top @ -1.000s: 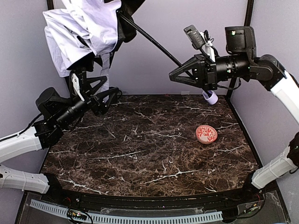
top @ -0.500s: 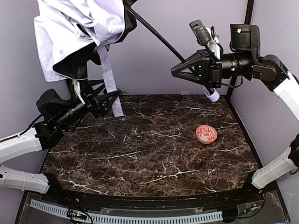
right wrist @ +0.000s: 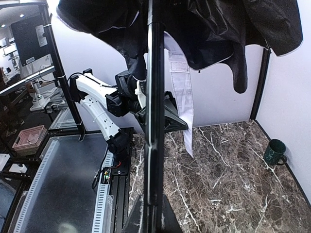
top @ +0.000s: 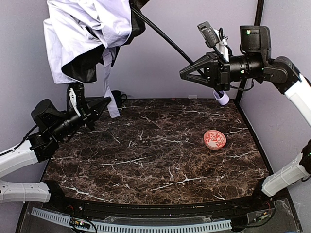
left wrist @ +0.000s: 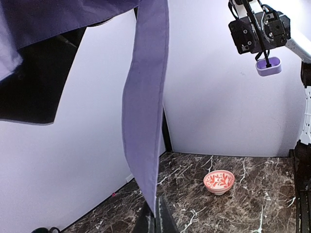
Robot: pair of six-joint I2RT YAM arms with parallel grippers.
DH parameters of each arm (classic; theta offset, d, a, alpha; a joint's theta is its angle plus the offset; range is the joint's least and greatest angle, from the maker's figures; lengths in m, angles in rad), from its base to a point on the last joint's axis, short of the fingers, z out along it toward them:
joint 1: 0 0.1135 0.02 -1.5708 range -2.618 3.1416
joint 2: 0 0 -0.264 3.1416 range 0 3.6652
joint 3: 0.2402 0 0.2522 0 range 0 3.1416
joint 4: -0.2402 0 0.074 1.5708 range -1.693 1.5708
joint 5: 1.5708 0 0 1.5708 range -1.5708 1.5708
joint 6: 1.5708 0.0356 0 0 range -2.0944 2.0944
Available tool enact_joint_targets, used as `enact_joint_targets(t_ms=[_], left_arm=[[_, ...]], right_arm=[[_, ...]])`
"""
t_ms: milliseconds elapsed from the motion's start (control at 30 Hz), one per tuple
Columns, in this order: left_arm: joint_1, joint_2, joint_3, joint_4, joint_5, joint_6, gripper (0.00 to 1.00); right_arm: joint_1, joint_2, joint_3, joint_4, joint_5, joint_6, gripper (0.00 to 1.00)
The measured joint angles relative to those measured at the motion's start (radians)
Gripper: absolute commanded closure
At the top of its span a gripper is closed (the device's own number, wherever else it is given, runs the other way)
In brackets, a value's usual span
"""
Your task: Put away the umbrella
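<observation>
2 closed: right gripper [top: 182,74] on umbrella shaft [top: 160,33], left gripper [top: 105,103] on strap [top: 108,82].

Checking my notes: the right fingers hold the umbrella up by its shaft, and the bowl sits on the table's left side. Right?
No: the top view shows the bowl on the table's right side. The right fingers do hold the umbrella up by its shaft.
</observation>
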Motion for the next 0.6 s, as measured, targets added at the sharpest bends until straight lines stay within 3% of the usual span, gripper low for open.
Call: enact_joint_targets(t_ms=[200,367,600], left_arm=[[0.023,-0.048,0.002,-0.148,0.114,0.080,1.00],[0.045,-0.084,0.002,-0.238,0.047,0.212,1.00],[0.201,0.071,0.078,-0.265,0.053,0.346,1.00]], right_arm=[[-0.023,-0.014,0.019,-0.077,0.064,-0.046,1.00],[-0.056,-0.036,0.030,-0.198,0.005,-0.151,1.00],[-0.056,-0.027,0.038,-0.404,-0.132,-0.363,1.00]])
